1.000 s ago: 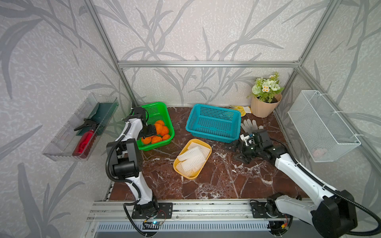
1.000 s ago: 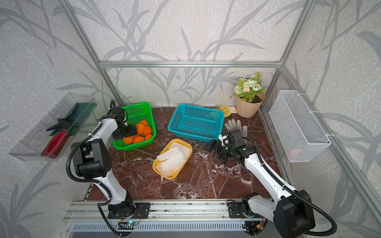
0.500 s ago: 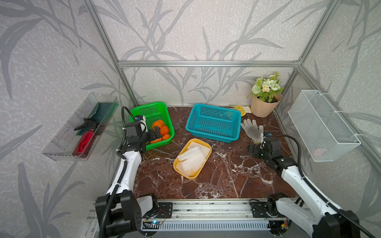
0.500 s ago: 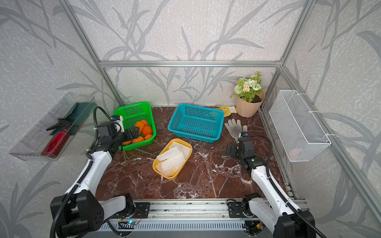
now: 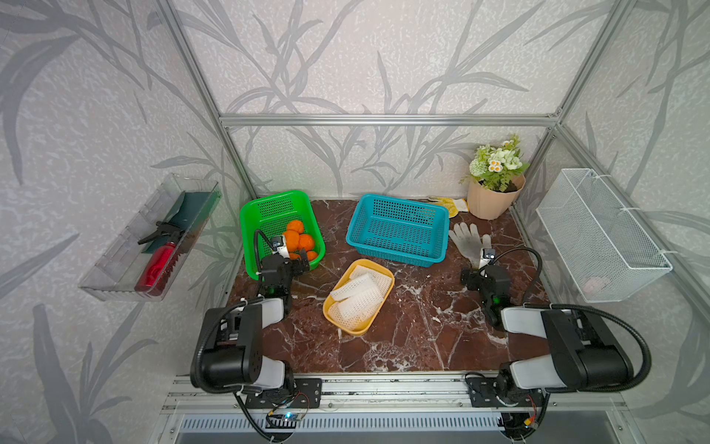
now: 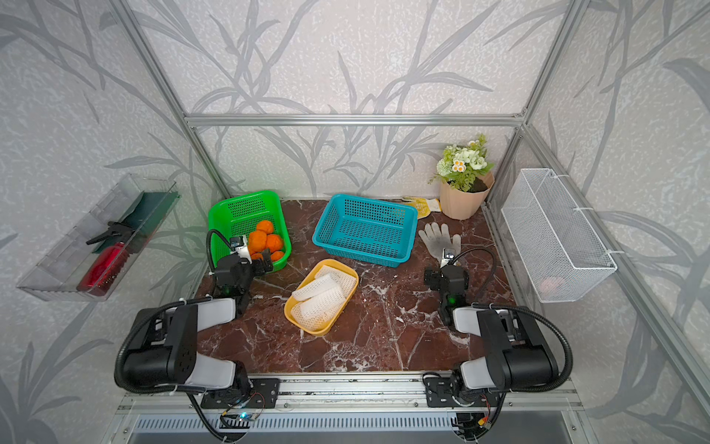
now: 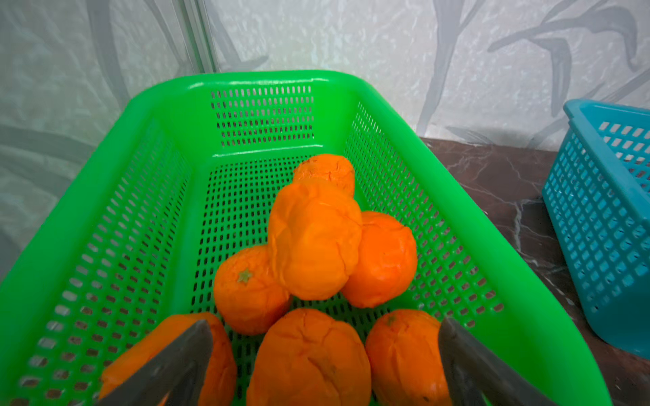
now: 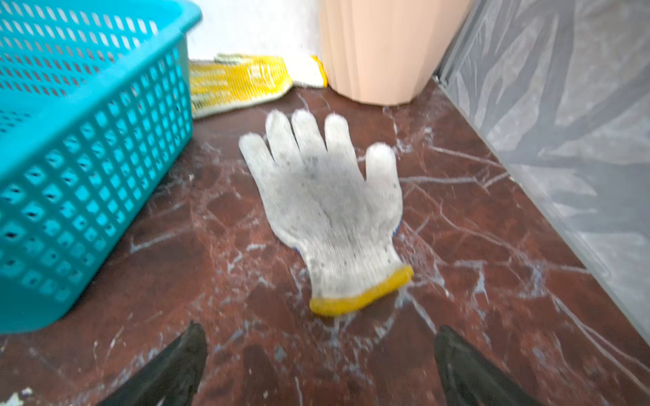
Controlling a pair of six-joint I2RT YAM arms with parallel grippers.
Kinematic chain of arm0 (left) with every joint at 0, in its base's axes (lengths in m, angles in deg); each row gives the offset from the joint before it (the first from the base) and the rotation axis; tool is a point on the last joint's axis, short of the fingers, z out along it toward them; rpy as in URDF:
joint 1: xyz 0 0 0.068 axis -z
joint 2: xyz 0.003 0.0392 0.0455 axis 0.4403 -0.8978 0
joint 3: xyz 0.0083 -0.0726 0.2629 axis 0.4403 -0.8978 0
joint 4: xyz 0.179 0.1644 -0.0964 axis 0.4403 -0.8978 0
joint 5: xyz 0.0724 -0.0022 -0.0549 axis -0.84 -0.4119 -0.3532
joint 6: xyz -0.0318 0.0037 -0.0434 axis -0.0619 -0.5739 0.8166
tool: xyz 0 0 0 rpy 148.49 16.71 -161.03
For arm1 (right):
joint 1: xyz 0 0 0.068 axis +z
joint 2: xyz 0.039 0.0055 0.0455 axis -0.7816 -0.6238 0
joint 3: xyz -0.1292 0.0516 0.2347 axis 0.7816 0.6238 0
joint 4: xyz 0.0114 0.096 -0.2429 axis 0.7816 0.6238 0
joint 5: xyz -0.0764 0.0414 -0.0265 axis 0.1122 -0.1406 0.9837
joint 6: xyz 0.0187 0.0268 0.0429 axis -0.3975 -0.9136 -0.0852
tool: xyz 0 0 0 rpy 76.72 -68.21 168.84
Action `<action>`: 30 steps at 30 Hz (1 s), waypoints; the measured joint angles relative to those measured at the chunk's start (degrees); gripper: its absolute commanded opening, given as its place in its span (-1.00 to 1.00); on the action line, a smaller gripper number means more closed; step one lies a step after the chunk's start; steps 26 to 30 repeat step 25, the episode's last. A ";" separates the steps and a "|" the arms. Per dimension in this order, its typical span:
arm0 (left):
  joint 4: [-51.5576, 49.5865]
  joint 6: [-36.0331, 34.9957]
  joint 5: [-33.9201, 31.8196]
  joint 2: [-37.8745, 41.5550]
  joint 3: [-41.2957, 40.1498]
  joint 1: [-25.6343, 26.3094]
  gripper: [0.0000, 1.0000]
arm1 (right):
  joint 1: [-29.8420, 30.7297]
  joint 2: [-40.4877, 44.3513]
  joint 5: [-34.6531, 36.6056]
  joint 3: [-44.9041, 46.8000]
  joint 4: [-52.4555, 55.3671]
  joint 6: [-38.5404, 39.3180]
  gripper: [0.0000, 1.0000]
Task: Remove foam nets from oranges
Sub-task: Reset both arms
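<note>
Dark red marble tabletop (image 5: 422, 338), walled in by leaf-patterned panels, and I take the yellow tray (image 5: 355, 331) at its middle as my reference. Piled in that tray lie the foam nets (image 5: 359, 296), flattened white mesh pieces, overlapping one another. Behind the tray and to its left sits the green basket (image 5: 276, 203), holding the oranges (image 5: 297, 240); my left wrist view shows seven of them, all bare-skinned (no mesh on any I can see), heaped toward the basket's near end with one resting on top of the others.

My left gripper (image 7: 323, 325) hovers over the near end of that basket, jaws spread wide with nothing between them, fingertips above the nearest fruit. My right gripper (image 8: 320, 330) is well to the right of the tray, low over the marble, jaws equally wide and empty, pointing at a white knit glove (image 8: 327, 211) lying flat just ahead of it. Directly behind the tray stands a teal basket (image 5: 397, 230).
</note>
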 measured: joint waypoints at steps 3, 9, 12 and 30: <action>1.55 0.02 -3.13 -0.44 -0.24 1.88 0.98 | -0.17 -4.20 -0.66 0.79 -6.91 0.85 0.98; 7.39 0.15 -6.71 -1.62 -2.08 1.95 0.98 | -0.15 -5.57 -1.64 0.83 -10.64 1.92 0.98; 8.31 0.20 -7.69 -1.95 -2.21 1.92 0.98 | -0.15 -5.57 -1.95 0.81 -11.17 2.19 0.98; 8.94 0.09 -7.85 -2.03 -2.47 1.88 0.98 | -0.15 -5.57 -2.01 0.81 -11.82 2.64 0.98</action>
